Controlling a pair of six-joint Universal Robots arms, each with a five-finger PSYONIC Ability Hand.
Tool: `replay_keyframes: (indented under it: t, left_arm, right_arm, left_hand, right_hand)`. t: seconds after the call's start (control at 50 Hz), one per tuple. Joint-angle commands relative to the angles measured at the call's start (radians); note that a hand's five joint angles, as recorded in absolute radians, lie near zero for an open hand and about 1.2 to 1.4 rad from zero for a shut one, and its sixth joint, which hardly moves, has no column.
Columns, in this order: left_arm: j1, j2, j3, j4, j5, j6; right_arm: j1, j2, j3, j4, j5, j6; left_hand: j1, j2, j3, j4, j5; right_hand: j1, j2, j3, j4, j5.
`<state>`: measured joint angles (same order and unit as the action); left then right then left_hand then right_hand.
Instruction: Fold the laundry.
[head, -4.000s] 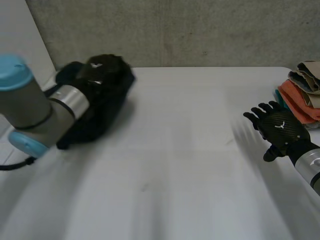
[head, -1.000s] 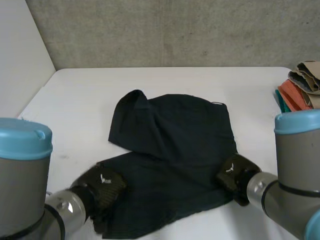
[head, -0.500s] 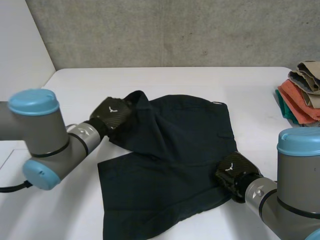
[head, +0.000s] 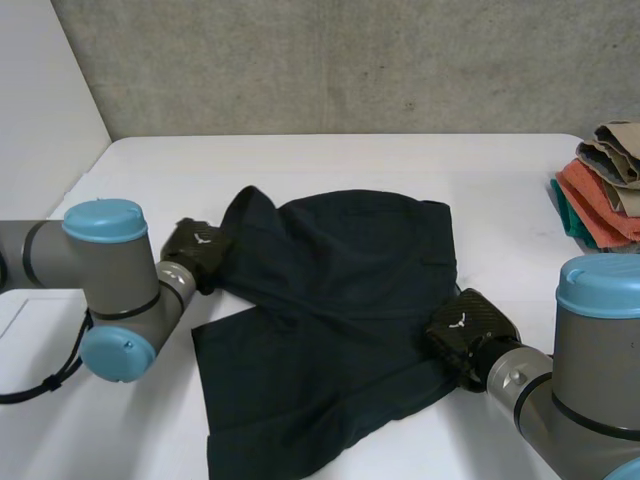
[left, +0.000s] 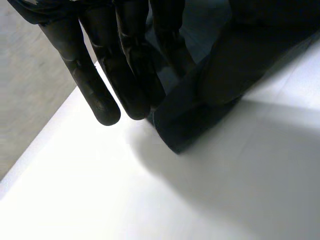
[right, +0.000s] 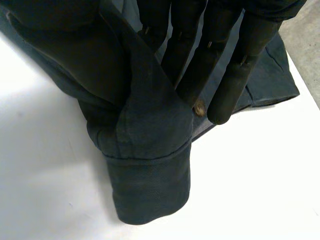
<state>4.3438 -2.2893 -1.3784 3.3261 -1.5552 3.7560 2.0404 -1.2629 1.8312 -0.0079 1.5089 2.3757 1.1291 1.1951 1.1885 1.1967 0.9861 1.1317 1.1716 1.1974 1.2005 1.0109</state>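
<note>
on table (head: 350, 165), left hand (head: 200, 244) pinching corner of black shorts (head: 340, 290), drawn nearer; right hand (head: 465, 328) pinching hem.

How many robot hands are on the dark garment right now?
2. The left robot hand pinches the dark garment at its far-left corner; the right robot hand pinches its right edge.

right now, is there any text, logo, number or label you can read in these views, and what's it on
No words, numbers or brand names can be read.
Left hand: a small white emblem on its back, a shape without letters.
Right hand: the same kind of small white mark on its back, no letters.
Dark garment: no readable label or print.
Stack of folded clothes: no text to be seen.
</note>
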Motion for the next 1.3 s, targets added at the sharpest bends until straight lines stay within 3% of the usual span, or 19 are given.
replay_keyframes:
  t: [0.02,0.08,0.2,0.22,0.34,0.44,0.52,0.68,0.9,1.1,1.18,1.2,1.24,1.3]
  left_arm:
    - [-0.001,0.103,-0.093,0.006,-0.077,-0.009]
    - [0.002,0.12,-0.108,0.009,-0.077,-0.009]
    - [0.019,0.126,-0.108,0.021,-0.12,-0.01]
    - [0.023,0.125,-0.107,0.027,-0.123,-0.01]
    - [0.034,0.107,-0.077,0.09,-0.129,-0.007]
    - [0.031,0.094,-0.071,0.093,-0.132,-0.002]
    - [0.023,0.096,-0.073,0.092,-0.132,-0.004]
    - [0.019,0.097,-0.073,0.09,-0.132,-0.004]
    - [0.02,0.085,-0.068,0.092,-0.131,-0.005]
    - [0.022,0.074,-0.024,0.096,-0.128,-0.007]
    - [0.017,0.059,-0.002,0.096,-0.128,-0.007]
    - [0.017,0.059,0.001,0.096,-0.128,-0.009]
    - [0.013,0.059,0.002,0.098,-0.125,-0.012]
    - [0.001,0.062,-0.001,0.099,-0.126,-0.013]
  right_arm:
    - [0.027,-0.022,-0.01,0.008,-0.003,0.117]
    - [0.037,-0.044,-0.012,0.009,-0.007,0.175]
    - [0.047,-0.064,0.0,0.009,-0.016,0.214]
    - [0.056,-0.064,0.005,0.009,-0.021,0.214]
    - [0.07,-0.064,0.028,0.002,-0.021,0.2]
    - [0.058,-0.062,0.06,0.0,-0.022,0.151]
    - [0.057,-0.064,0.085,0.0,-0.027,0.094]
    - [0.003,-0.108,0.112,-0.02,-0.032,0.056]
    - [-0.11,-0.11,0.137,-0.066,-0.107,0.025]
    - [-0.128,-0.165,0.149,-0.069,-0.107,-0.003]
    - [-0.128,-0.174,0.165,-0.08,-0.113,0.0]
    - [-0.128,-0.173,0.168,-0.087,-0.128,0.0]
    - [-0.126,-0.171,0.172,-0.093,-0.145,0.0]
    - [-0.126,-0.168,0.177,-0.116,-0.187,0.008]
  left_hand:
    - [0.267,0.201,0.208,0.2,0.236]
    - [0.267,0.201,0.208,0.2,0.236]
    - [0.267,0.201,0.208,0.2,0.236]
    - [0.267,0.201,0.208,0.2,0.236]
    - [0.267,0.201,0.208,0.2,0.236]
    - [0.267,0.201,0.208,0.2,0.236]
    - [0.267,0.201,0.208,0.2,0.236]
    - [0.267,0.201,0.208,0.2,0.236]
    - [0.267,0.201,0.208,0.2,0.236]
    - [0.267,0.201,0.208,0.2,0.236]
    - [0.267,0.201,0.208,0.2,0.236]
    - [0.267,0.201,0.208,0.2,0.236]
    - [0.267,0.201,0.208,0.2,0.236]
    - [0.267,0.201,0.208,0.2,0.236]
  right_hand:
    - [0.265,0.225,0.199,0.196,0.211]
    - [0.242,0.202,0.177,0.174,0.189]
    - [0.025,-0.015,-0.041,-0.044,-0.029]
    - [-0.094,-0.134,-0.16,-0.163,-0.148]
    - [-0.277,-0.317,-0.343,-0.346,-0.331]
    - [-0.562,-0.602,-0.627,-0.63,-0.615]
    - [-0.577,-0.617,-0.643,-0.646,-0.631]
    - [-0.542,-0.582,-0.608,-0.611,-0.596]
    - [-0.506,-0.546,-0.572,-0.575,-0.56]
    - [-0.562,-0.602,-0.628,-0.631,-0.616]
    - [-0.366,-0.406,-0.432,-0.435,-0.42]
    - [-0.069,-0.109,-0.135,-0.138,-0.123]
    - [0.263,0.223,0.197,0.194,0.209]
    - [0.265,0.225,0.199,0.196,0.211]
